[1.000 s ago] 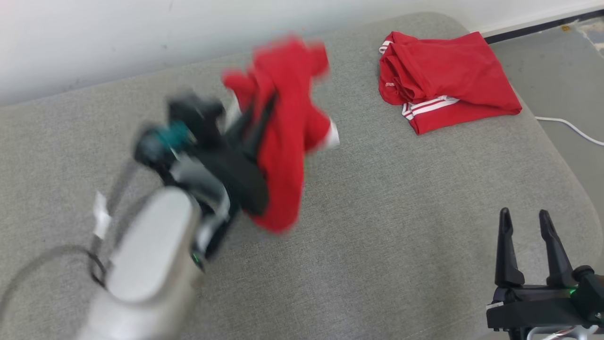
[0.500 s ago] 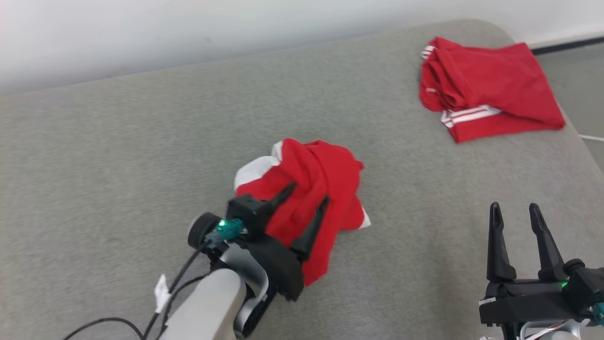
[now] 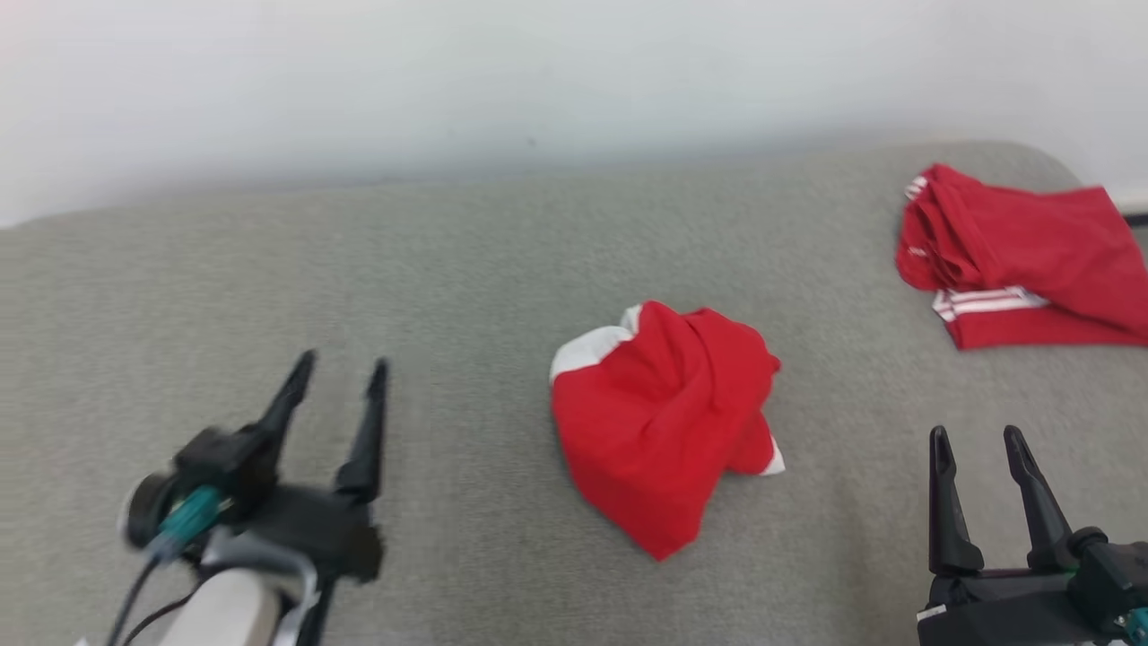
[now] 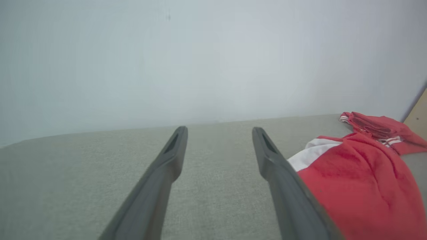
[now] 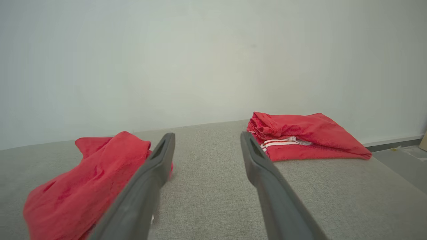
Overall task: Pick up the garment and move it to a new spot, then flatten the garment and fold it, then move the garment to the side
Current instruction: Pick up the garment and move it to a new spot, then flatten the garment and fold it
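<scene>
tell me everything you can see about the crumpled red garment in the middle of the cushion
The red garment is a soft, thin-looking fabric with white patches at its upper left and lower right edges in the head view. It lies crumpled in a loose heap, unfolded, near the middle of the grey cushion. The left gripper and right gripper both stand open and apart from it, one to each side.

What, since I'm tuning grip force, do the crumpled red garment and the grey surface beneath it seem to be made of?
Crumpled red garment: thin, soft cloth, matte, probably a sports knit; it slumps in loose folds, with white trim. Grey surface: woven upholstery fabric, matte; a fine weave grain shows, and the rounded corner suggests padding.
</scene>
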{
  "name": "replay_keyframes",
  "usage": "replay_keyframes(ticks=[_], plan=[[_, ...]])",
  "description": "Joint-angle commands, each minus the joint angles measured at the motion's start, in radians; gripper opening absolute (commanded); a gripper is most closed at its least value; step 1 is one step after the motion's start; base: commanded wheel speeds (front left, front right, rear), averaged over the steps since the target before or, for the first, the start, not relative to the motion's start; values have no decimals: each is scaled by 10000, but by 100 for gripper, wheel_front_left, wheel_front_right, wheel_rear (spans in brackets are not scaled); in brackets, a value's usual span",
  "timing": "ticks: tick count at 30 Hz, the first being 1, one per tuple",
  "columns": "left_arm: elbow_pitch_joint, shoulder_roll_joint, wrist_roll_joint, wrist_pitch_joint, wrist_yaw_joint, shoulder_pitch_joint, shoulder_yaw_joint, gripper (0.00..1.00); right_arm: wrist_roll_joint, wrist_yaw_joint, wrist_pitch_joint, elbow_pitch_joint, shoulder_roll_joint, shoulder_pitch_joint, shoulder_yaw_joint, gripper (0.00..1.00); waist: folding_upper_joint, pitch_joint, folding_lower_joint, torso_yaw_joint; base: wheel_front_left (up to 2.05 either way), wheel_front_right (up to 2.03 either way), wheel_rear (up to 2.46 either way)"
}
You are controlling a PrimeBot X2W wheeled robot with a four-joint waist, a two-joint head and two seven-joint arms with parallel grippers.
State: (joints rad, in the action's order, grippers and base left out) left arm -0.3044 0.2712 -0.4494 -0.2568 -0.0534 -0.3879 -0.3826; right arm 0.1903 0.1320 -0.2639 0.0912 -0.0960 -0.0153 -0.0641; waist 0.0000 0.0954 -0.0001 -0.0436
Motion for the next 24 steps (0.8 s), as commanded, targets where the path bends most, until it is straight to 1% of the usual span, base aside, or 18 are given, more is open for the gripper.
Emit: replay_keyframes(ticks=[1, 3, 6, 9, 10, 12, 15, 19, 24], plan=[[250, 208, -115, -68, -55, 498, 245, 100, -17, -23, -2, -9, -79, 152, 11, 100, 0, -627, 1, 666, 0, 0, 0], [624, 474, -17, -78, -125, 981, 586, 100, -17, -23, -2, -19, -120, 222, 46, 100, 0, -733, 1, 811, 0, 0, 0], [1244, 708, 87, -74, -160, 1804, 1180, 100, -10, -23, -3, -3, -150, 279, 71, 100, 0, -848, 1, 953, 0, 0, 0], [1804, 736, 204, -76, -95, 2615, 1756, 100, 28, -23, -2, 28, -158, 390, 102, 100, 0, -953, 1, 1055, 0, 0, 0], [1804, 736, 204, -76, -95, 2615, 1756, 100, 28, -23, -2, 28, -158, 390, 102, 100, 0, -953, 1, 1055, 0, 0, 0], [2130, 623, 327, -74, -111, 3122, 2070, 100, 46, -23, -2, 41, -152, 433, 130, 100, 0, -986, 1, 1096, 0, 0, 0], [2397, 376, 457, -72, 10, 3774, 2543, 100, 96, -23, -2, 73, -147, 501, 201, 100, 0, -1001, 1, 1120, 0, 0, 0], [2369, -21, 750, -73, 299, 4308, 2913, 100, 191, -23, -2, 145, -141, 613, 238, 100, 0, -979, 1, 1168, 0, 0, 0], [2139, -531, 1212, -73, 735, 4535, 3189, 100, 271, -23, -2, 300, -101, 744, 289, 100, 0, -939, 1, 1221, 0, 0, 0]])
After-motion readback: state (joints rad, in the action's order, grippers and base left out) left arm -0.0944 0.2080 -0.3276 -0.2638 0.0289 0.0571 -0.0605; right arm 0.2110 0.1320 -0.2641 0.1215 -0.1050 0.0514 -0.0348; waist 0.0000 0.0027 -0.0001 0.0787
